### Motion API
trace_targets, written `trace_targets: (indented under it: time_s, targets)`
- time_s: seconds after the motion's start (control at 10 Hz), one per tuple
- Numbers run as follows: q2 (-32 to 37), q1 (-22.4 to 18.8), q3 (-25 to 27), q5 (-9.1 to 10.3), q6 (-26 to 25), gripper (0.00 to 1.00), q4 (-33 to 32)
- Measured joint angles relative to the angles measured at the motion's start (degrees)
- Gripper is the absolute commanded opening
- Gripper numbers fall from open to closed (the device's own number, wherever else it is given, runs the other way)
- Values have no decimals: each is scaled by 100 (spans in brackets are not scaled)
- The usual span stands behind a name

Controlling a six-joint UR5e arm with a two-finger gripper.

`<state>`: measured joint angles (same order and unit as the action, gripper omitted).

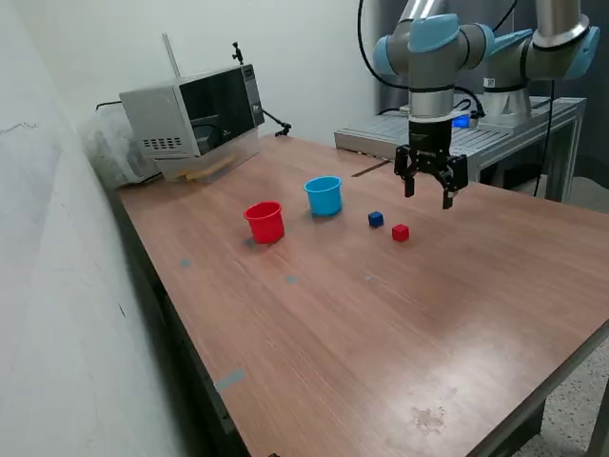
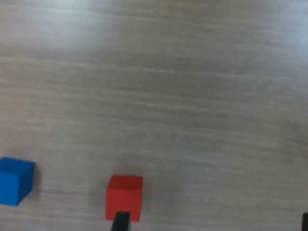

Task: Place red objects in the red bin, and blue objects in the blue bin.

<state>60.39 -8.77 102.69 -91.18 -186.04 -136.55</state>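
A wooden bench (image 1: 381, 314) fills most of the exterior view. The claw (image 1: 430, 195) hangs above it in the upper right of the frame, its two dark fingers spread apart and nothing between them; it touches neither cube nor cup.

Only one red cube (image 1: 401, 232) and one blue cube (image 1: 376, 219) can be seen. Both lie on the bare bench near the middle of the frame, close to each other but apart, the blue one to the exterior view's left of the red one and slightly higher in the frame. The red cube sits below and a little left of the claw in the picture. The blue bin (image 1: 324, 195) stands upright just left of the blue cube, and the red bin (image 1: 265, 222) stands upright further left and slightly lower, near its neighbour without touching it. From this angle the insides of both bins are too poorly seen to tell what they hold.

A microwave (image 1: 195, 114) stands at the upper left corner of the bench.

In the wrist view, the red cube (image 2: 124, 197) and the blue cube (image 2: 15, 180) rest on the wood grain, and what may be a dark fingertip (image 2: 120, 221) overlaps the red cube's edge, though the picture is blurred.
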Motion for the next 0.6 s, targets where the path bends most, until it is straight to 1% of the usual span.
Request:
trace_targets:
  time_s: [0.3,0.6]
  targets:
    - [-318,127,-143,24,5,100,-26]
    - [-492,232,-169,29,26,100,-33]
